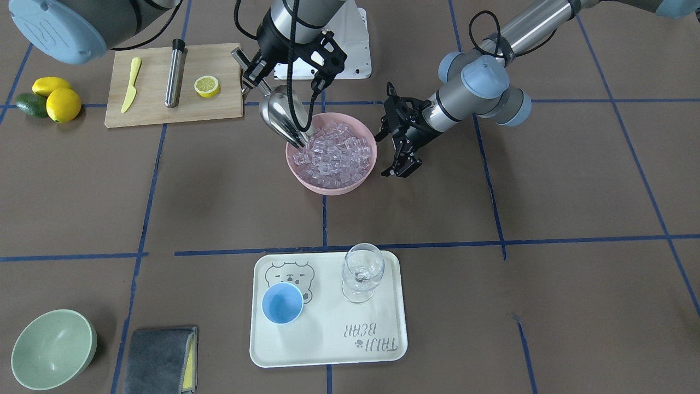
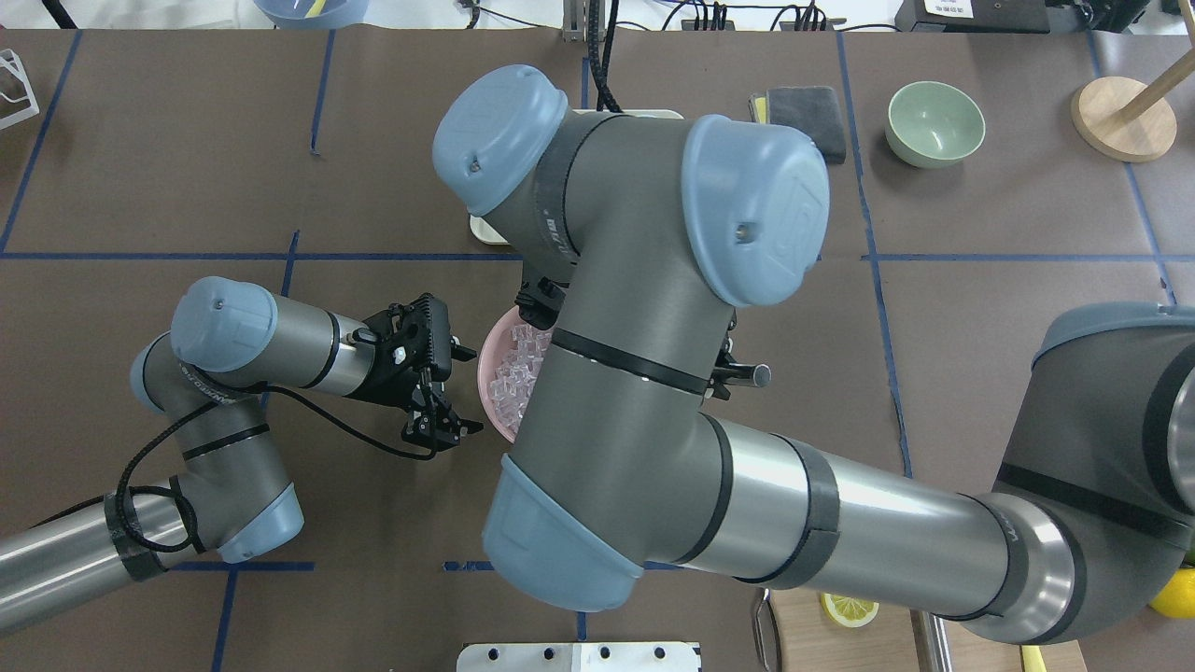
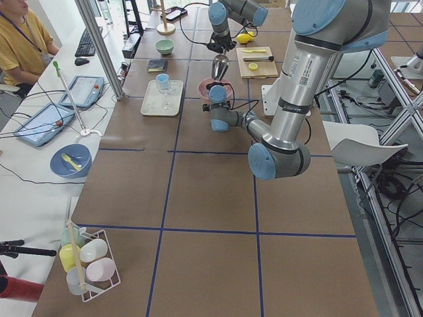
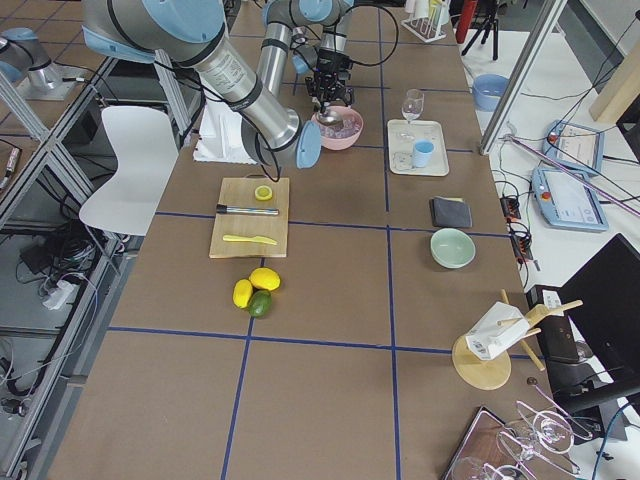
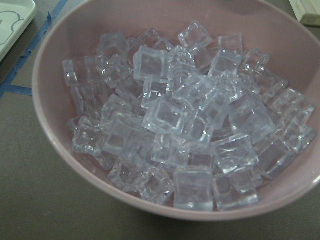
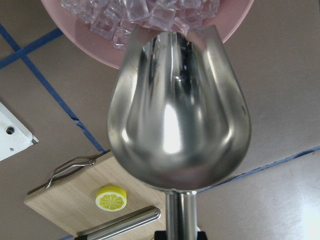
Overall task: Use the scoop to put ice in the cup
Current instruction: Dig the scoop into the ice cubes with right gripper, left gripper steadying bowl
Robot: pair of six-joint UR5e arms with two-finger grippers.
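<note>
— What does the front-facing view give?
— The right pincer [image 1: 254, 74] is clamped on the short cylindrical handle of the scoop [image 1: 279, 115]. Its polished steel trough slants down, with the lip above the ice [image 1: 333, 156], glassy cubes heaped in a round pink bowl [image 1: 328, 189]. The left pincer [image 1: 403, 166] hangs just beside the bowl, jaws apart, gripping nothing. The smooth light-blue cup [image 1: 282, 304] stands upright on a cream tray [image 1: 328, 350] on the brown table [image 1: 492, 306]. It is well apart from the bowl and near a clear stemmed glass [image 1: 362, 272].
— Overhead?
— The grey right arm [image 2: 635, 373] hides the scoop. Only a crescent of pink rim and cubes shows.
— The side views?
— Everything is too small there to judge the jaws. The cup sits on the tray.
— The wrist cameras?
— The left one shows round-edged translucent cubes filling the matte bowl. The right one shows the mirror-bright, tulip-shaped trough, its lip over the bowl's rim and not yet touching cubes.
</note>
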